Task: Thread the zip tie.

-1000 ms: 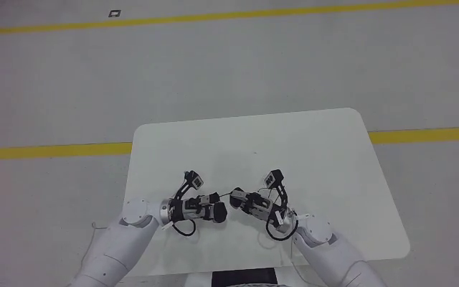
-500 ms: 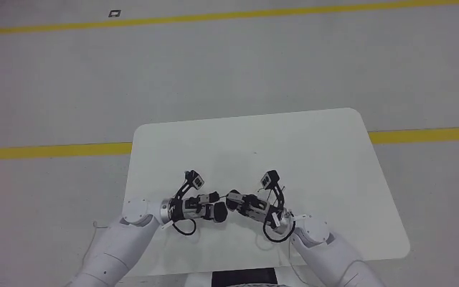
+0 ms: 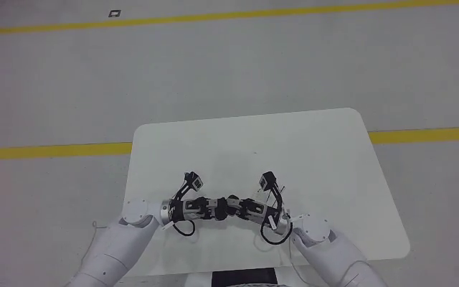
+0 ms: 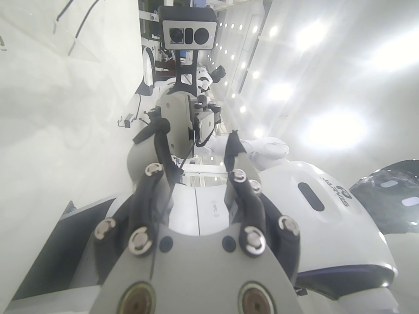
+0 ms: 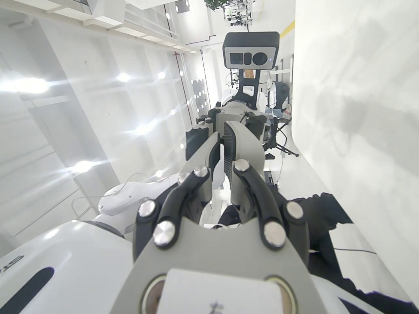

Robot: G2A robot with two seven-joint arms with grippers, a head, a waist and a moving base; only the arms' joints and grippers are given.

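Observation:
The zip tie is a thin black strap. In the left wrist view it runs lengthwise between my left gripper's fingers towards the right gripper. My left gripper is half open and closing, its fingers on either side of the strap. My right gripper has its fingers pressed almost together, and it appears to be shut on the far end of the zip tie, which is hidden there. In the top view the left gripper and right gripper meet tip to tip above the near middle of the white table.
The table's rounded edge lies close behind both arms on the near side. A grey floor with yellow lines surrounds the table.
The right gripper has moved left towards the left gripper, closing the gap between them. The two tips now meet. The left arm has barely shifted.

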